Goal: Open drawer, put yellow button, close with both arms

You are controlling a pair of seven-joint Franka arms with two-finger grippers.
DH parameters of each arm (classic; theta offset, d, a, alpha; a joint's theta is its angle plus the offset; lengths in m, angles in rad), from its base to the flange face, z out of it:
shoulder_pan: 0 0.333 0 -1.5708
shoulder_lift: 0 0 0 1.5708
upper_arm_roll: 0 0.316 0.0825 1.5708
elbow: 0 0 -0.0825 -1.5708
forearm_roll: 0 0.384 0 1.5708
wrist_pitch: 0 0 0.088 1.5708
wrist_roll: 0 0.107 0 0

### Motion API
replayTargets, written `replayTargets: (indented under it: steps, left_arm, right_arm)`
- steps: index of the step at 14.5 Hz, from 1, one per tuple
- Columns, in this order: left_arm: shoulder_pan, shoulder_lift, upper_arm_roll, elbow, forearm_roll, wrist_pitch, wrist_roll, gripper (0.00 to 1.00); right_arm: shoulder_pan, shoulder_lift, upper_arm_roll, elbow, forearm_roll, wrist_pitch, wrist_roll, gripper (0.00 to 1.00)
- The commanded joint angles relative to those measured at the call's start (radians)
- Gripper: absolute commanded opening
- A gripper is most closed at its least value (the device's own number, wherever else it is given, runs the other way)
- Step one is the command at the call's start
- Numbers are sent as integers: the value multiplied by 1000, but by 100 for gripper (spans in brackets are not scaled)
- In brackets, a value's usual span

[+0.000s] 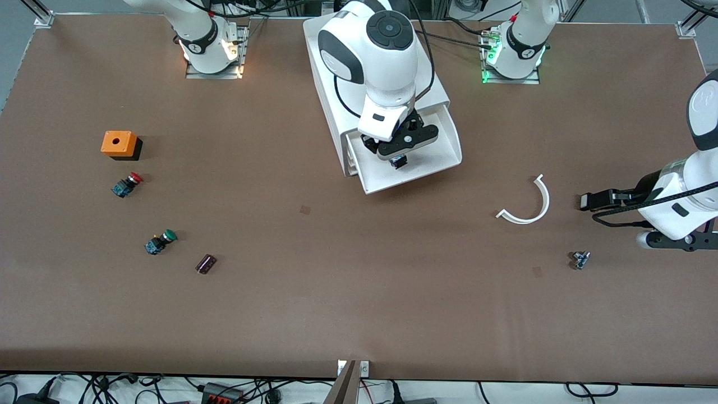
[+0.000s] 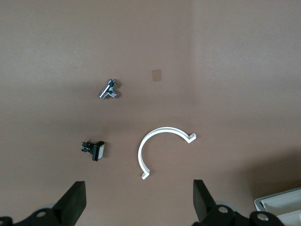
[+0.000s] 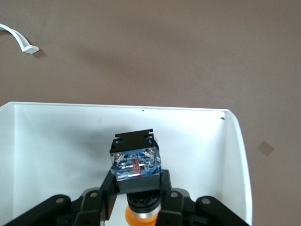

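Observation:
The top drawer (image 1: 443,147) of the white cabinet (image 1: 321,67) is pulled out and open; its white floor also shows in the right wrist view (image 3: 56,141). My right gripper (image 1: 399,160) is over the open drawer, shut on the yellow button (image 1: 398,162). In the right wrist view the fingers (image 3: 106,187) clamp the button's black-and-blue body (image 3: 135,162), with the orange cap toward the palm. My left gripper (image 1: 587,201) waits at the left arm's end of the table, above the bare tabletop. In the left wrist view it (image 2: 138,200) is open and empty.
An orange box (image 1: 119,143), a red button (image 1: 128,184), a green button (image 1: 160,242) and a small dark part (image 1: 205,264) lie at the right arm's end. A white curved piece (image 1: 527,207), a metal fitting (image 1: 580,259) and a small black switch (image 2: 94,149) lie near the left gripper.

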Motion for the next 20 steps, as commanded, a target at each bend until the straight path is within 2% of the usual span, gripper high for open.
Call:
replayTargets:
  steps: [1,7,8,9,10,13,15,18,20]
  left_arm:
    - [14,-36,-7,-42,-18,11,-14,100]
    - [13,-36,-7,-42,-18,10,-14,100]
    - [13,-36,-7,-42,-18,10,-14,100]
    - [14,-36,-7,-42,-18,10,-14,100]
    - [14,-36,-7,-42,-18,10,-14,100]
    - [13,-36,-7,-40,-17,10,-13,100]
    - [13,-38,-7,-40,-18,8,-14,100]
    - [1,-39,-12,-43,-17,8,-13,100]
    - [-1,-39,-44,-45,-20,8,-14,100]
  right_arm:
    - [-1,29,29,31,2,-7,62,0]
    - [-3,58,40,31,2,15,110,0]
    - [-6,58,40,31,2,22,110,8]
    - [-9,58,40,31,2,29,110,71]
    - [-9,58,40,31,2,35,112,100]
    - [-18,50,38,34,3,36,135,100]
    - [-32,46,38,101,3,24,184,100]
    - [-110,12,38,128,9,4,185,100]
    - [-162,-22,25,126,9,-46,169,100]
